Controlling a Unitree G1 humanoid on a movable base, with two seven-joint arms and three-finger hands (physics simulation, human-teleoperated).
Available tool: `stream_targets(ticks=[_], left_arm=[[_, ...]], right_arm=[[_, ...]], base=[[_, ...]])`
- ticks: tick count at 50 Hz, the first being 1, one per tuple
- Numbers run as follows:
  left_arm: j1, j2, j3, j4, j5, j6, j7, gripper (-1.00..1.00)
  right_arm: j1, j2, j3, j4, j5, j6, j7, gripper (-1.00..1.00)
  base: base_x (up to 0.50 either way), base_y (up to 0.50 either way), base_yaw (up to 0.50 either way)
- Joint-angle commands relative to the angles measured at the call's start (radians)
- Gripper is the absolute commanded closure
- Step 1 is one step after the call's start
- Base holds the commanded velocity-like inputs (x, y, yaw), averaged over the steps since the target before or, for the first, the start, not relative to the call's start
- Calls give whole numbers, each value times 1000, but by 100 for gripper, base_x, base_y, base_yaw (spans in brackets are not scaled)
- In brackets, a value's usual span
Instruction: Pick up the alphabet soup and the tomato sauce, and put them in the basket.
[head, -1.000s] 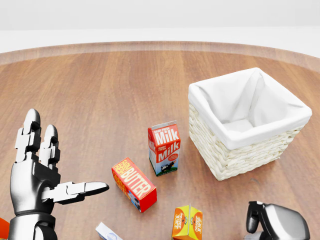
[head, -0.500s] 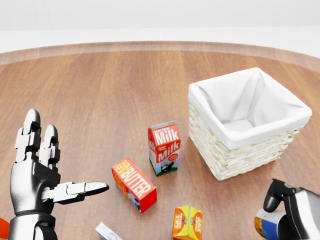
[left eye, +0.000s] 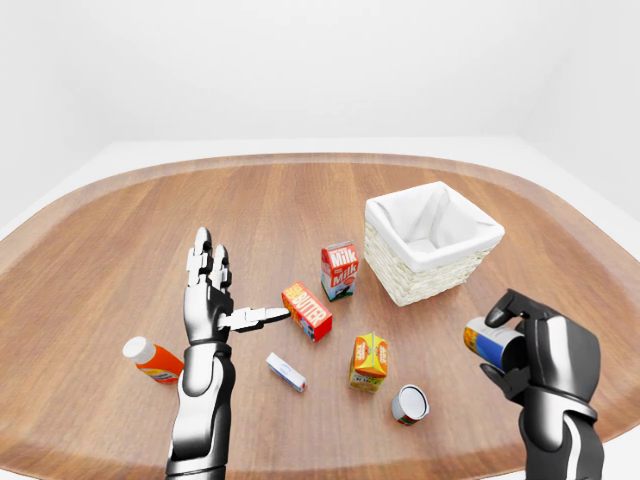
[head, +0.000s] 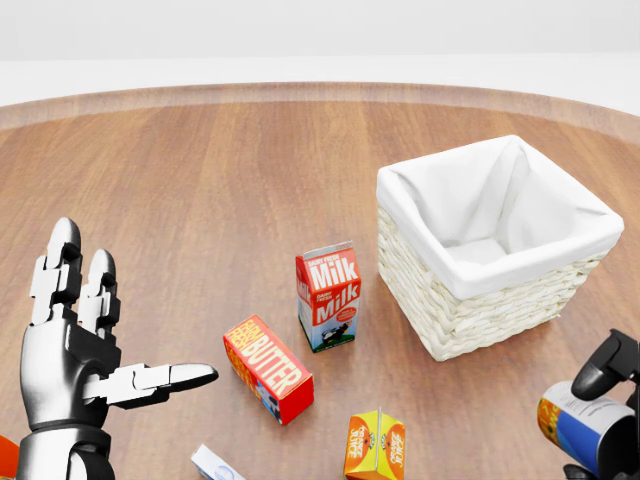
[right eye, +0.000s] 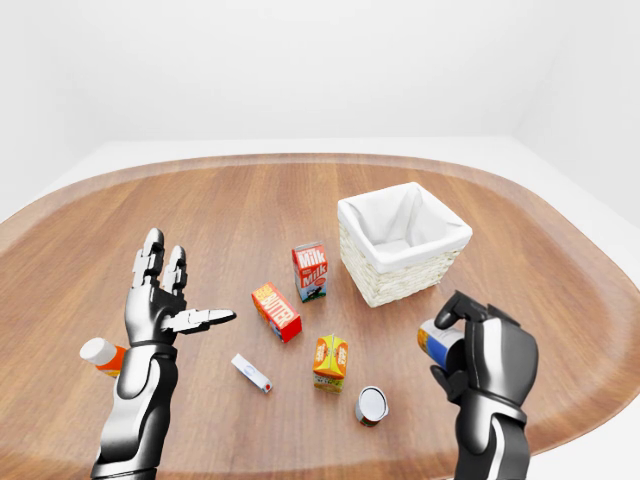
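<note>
Gripping a can with a blue and orange label (left eye: 489, 343), the right hand (left eye: 540, 350) holds it lifted off the wooden table (left eye: 120, 230), its fingers curled round the can's side. The label is too small to read, so I cannot tell whether this is the alphabet soup or the tomato sauce. In the left-eye view the held can sits below and to the right of the white-lined wicker basket (left eye: 432, 242), well apart from it.

The left hand (left eye: 212, 300) is raised with its 3 fingers spread, thumb pointing toward the red butter box (left eye: 307, 311) and holding nothing.

The 2 eye views show things the head view cuts off: a second can (left eye: 410, 404) standing upright near the bottom, its grey end facing the camera, and an orange bottle with a white cap (left eye: 152, 360) lying at the left. A small white packet (left eye: 285, 372) appears whole there, while the head view shows only its corner.

The head view gives the closest look at the upright milk carton (head: 328, 296), beside the basket, and shows the orange juice carton (head: 375, 446) at its bottom edge.
</note>
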Motion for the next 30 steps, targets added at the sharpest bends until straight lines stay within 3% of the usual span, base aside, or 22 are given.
stream_targets(ticks=[1,27,30], left_arm=[[-2,-1,0,3,0,0,0,-100],[-2,-1,1,2,0,0,0,-100],[-2,-1,1,2,0,0,0,-100]], right_arm=[[-12,30,-15,-119,29,0,-31,100],[-299,-100,129,-123,-37,0,100,100],[-353,-125,136,-97,-47,30,120,100]], base=[[0,0,0],[0,0,0],[0,0,0]])
